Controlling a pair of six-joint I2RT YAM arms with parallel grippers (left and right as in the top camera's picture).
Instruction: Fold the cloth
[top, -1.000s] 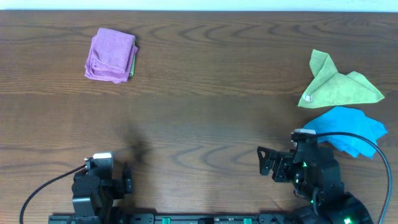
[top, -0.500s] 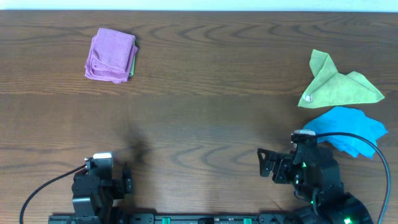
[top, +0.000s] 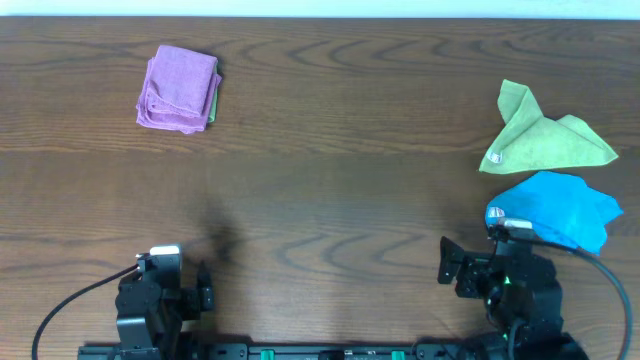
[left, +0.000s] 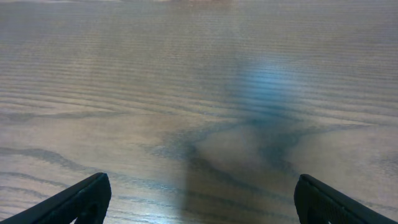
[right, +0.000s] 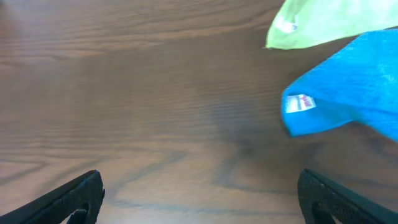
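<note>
In the left wrist view the left end effector (left: 200, 194) shows only two dark fingertips (left: 81, 200), cut off by the bottom edge. The wooden counter (left: 124, 93) is blurred, with a hazy bluish patch (left: 268, 93) that cannot be made out. The right wrist view is blurred too: the lime-green microfibre cloth (right: 323, 22) runs off the top edge, the bright blue cloth (right: 354, 87) off the right, and its small white tag (right: 299, 103) is unreadable. Overhead, a green sliver (top: 213, 107) under the folded mauve-purple microfibre cloth (top: 178, 88) is too small to identify.
</note>
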